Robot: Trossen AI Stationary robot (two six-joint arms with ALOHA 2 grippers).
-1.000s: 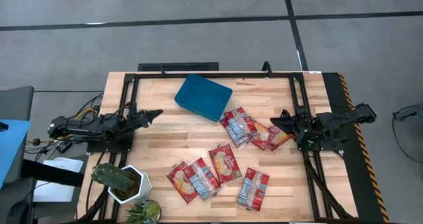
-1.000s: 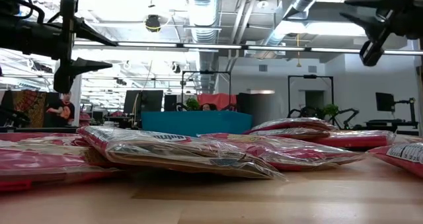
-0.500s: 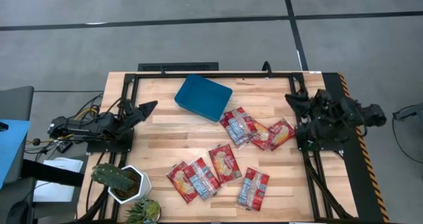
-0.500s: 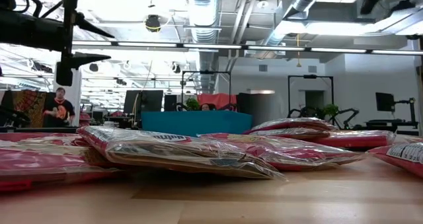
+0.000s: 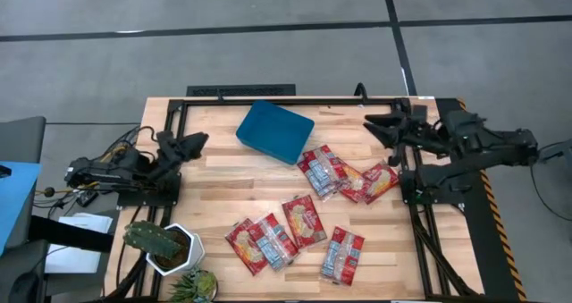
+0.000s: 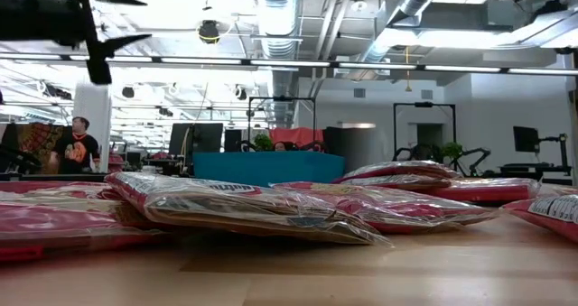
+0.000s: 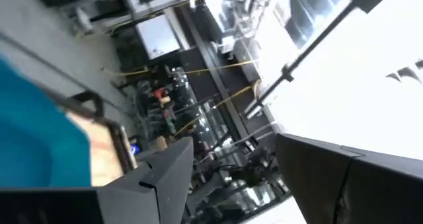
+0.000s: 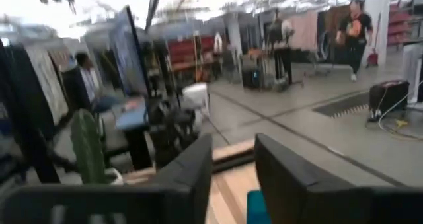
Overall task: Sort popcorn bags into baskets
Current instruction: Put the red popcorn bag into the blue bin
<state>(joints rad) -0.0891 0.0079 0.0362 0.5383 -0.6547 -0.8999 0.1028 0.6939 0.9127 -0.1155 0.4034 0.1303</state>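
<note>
Several red popcorn bags with yellowish centres lie flat on the wooden table: a pair [image 5: 322, 171] beside another [image 5: 368, 182], and more near the near edge [image 5: 304, 221], [image 5: 259, 240], [image 5: 342, 254]. In the low view they fill the foreground [image 6: 244, 207]. The teal basket [image 5: 274, 130] rests on its base toward the far edge, and shows in the low view [image 6: 266, 168]. My left gripper [image 5: 200, 140] hangs open in the air left of the basket, high in the low view [image 6: 122, 17]. My right gripper [image 5: 370, 127] is open, raised right of the basket, above the bags' far side.
A white pot with a cactus [image 5: 165, 245] and a second plant [image 5: 195, 285] stand at the table's near left corner. A black frame [image 5: 295, 100] runs along the far edge and down both sides. Bare wood lies between the left arm and the bags.
My right gripper has risen out of the low view and swung from beside the right-hand bags toward the far edge, still pointing left. My left gripper has climbed and drawn back a little toward the left edge. Bags and basket have kept still.
</note>
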